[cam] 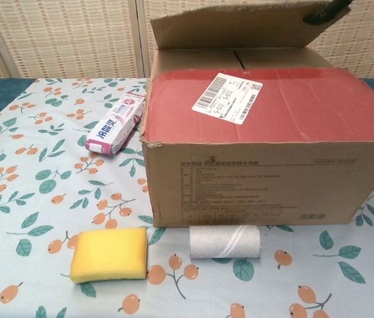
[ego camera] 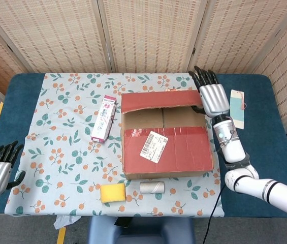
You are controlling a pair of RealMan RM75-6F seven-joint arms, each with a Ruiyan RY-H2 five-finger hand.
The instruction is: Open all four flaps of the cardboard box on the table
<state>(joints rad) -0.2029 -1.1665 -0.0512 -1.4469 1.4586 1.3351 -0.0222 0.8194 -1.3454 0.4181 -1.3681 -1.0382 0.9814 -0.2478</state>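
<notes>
1 flap [ego camera: 159, 100] of the cardboard box [ego camera: 166, 152] is raised, pushed up near its corner by the right hand's thumb; beside it, 3 are left shut.

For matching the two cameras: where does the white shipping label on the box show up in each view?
Head view: the shipping label lies on the closed red front flap, left of its centre.
Chest view: the shipping label sits on the same flap, upper centre of the picture.
Shared landmark: the yellow sponge, in front of the box's left corner.
</notes>
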